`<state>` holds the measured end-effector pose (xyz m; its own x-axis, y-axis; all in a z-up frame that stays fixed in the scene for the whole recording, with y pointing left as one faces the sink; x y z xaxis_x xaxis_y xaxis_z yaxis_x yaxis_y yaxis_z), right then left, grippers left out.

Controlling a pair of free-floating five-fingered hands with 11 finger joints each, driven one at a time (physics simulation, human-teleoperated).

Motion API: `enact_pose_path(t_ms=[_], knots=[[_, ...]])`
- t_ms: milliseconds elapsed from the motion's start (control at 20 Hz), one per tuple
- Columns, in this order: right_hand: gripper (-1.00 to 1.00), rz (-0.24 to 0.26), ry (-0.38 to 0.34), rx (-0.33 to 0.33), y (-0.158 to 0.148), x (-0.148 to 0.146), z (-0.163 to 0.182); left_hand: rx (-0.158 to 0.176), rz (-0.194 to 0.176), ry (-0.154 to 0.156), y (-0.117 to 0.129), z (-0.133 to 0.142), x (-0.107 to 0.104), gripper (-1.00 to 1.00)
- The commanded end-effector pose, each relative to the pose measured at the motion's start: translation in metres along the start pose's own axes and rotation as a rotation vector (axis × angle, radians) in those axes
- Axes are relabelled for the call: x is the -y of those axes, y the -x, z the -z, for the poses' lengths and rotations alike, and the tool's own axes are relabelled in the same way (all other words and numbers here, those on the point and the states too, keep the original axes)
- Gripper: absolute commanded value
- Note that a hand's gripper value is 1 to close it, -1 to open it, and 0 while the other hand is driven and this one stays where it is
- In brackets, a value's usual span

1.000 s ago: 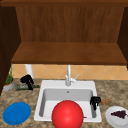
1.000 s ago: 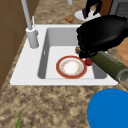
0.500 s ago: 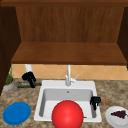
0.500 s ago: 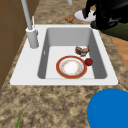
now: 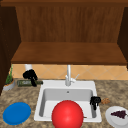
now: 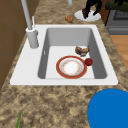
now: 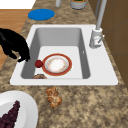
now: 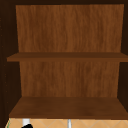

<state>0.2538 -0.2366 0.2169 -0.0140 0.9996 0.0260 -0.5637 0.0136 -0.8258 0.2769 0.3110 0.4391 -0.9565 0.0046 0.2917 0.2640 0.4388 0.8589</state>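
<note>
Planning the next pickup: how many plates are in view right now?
3: a blue plate on the counter left of the sink, a red-rimmed plate in the basin, a white plate with grapes at right.

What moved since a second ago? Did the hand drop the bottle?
The left hand carried the dark green glass bottle away from in front of the left side camera. It has not let go: its fingers look curled over the bottle, which is held level in the air. The right hand at the white sink's right edge stayed put, and so did the red-rimmed plate inside.
</note>
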Motion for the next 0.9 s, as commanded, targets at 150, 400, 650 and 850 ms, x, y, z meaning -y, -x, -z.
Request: enact_pose_path(t_ms=[150,400,650,850], knots=[[0.0,0.0,0.0,0.0,0.0,0.0,0.0,0.017,0.039,0.036,-0.047,0.029,-0.025,1.0],[0.0,0.0,0.0,0.0,0.0,0.0,0.0,0.025,0.035,0.027,-0.069,0.054,-0.043,1.0],[0.0,0.0,0.0,0.0,0.0,0.0,0.0,0.029,0.034,0.016,-0.086,0.08,-0.062,1.0],[0.0,0.0,0.0,0.0,0.0,0.0,0.0,0.007,0.001,0.02,-0.088,0.09,-0.075,1.0]])
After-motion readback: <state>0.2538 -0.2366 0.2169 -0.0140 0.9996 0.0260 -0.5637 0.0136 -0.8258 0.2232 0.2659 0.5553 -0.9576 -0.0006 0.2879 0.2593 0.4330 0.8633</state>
